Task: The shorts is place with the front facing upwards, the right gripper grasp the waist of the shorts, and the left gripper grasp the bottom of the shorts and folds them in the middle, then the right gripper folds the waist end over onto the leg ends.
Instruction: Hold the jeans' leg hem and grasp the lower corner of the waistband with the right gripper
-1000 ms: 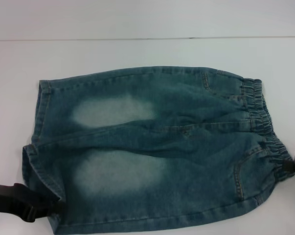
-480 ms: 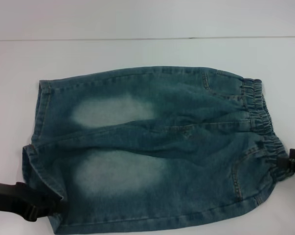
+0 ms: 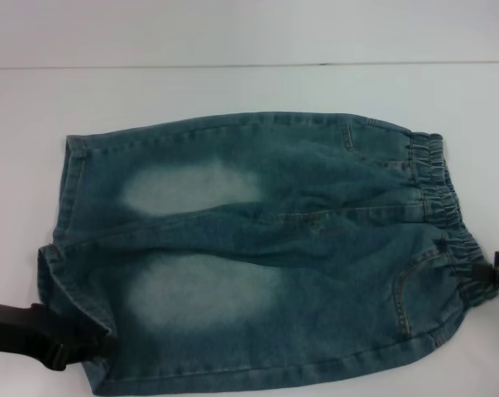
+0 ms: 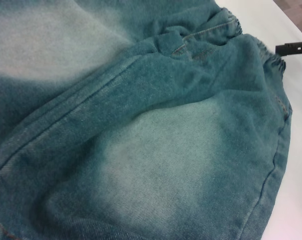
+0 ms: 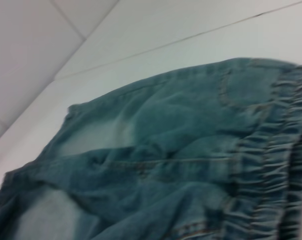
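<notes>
Denim shorts lie spread flat on the white table, long axis running across the head view, so each end sits next to the arm meant to take it. On the left, the bottom of the shorts shows its two stitched leg hems, and the left gripper reaches in at the near corner of the nearer leg, its dark tip touching or slightly over the hem; whether it pinches the cloth I cannot tell. Across the faded thigh patches to the right, the waist of the shorts is the ruffled elastic band, and the right gripper meets its near corner at the frame edge; its grip is likewise hidden. Judged from this, the lengthwise fold would carry both near corners away from the robot, toward the far edge.
</notes>
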`<state>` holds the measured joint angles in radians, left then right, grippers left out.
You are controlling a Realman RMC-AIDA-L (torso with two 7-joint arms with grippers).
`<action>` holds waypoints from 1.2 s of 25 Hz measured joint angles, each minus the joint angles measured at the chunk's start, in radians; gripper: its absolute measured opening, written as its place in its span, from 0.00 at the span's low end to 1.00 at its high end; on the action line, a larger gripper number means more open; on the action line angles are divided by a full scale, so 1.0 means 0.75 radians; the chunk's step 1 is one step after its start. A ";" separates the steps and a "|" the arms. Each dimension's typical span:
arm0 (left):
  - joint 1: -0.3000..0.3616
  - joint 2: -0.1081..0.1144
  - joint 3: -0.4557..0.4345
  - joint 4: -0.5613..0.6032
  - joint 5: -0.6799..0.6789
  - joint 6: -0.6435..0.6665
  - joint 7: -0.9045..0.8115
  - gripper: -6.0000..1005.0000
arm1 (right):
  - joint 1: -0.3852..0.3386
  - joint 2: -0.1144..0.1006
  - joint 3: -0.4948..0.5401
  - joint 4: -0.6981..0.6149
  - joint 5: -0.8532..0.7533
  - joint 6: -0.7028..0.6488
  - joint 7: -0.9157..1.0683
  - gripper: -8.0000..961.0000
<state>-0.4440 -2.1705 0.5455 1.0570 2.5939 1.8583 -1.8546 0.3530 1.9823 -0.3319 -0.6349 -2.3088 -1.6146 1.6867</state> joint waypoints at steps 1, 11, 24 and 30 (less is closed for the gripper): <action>-0.001 0.000 0.003 -0.005 0.000 -0.001 0.000 0.06 | -0.002 -0.001 0.007 0.000 0.003 0.009 0.001 0.91; -0.001 0.001 0.007 -0.028 0.000 -0.006 0.000 0.06 | 0.018 0.006 -0.010 0.000 -0.001 0.063 0.012 0.90; -0.001 0.002 0.007 -0.029 0.000 -0.007 0.000 0.06 | 0.026 0.008 -0.093 0.003 0.003 0.012 0.047 0.88; -0.001 0.002 0.007 -0.029 0.000 -0.007 0.000 0.06 | 0.042 0.007 -0.103 0.003 -0.006 -0.016 0.044 0.87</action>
<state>-0.4448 -2.1690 0.5506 1.0354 2.5939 1.8529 -1.8546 0.3845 1.9874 -0.4088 -0.6325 -2.3132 -1.6264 1.7198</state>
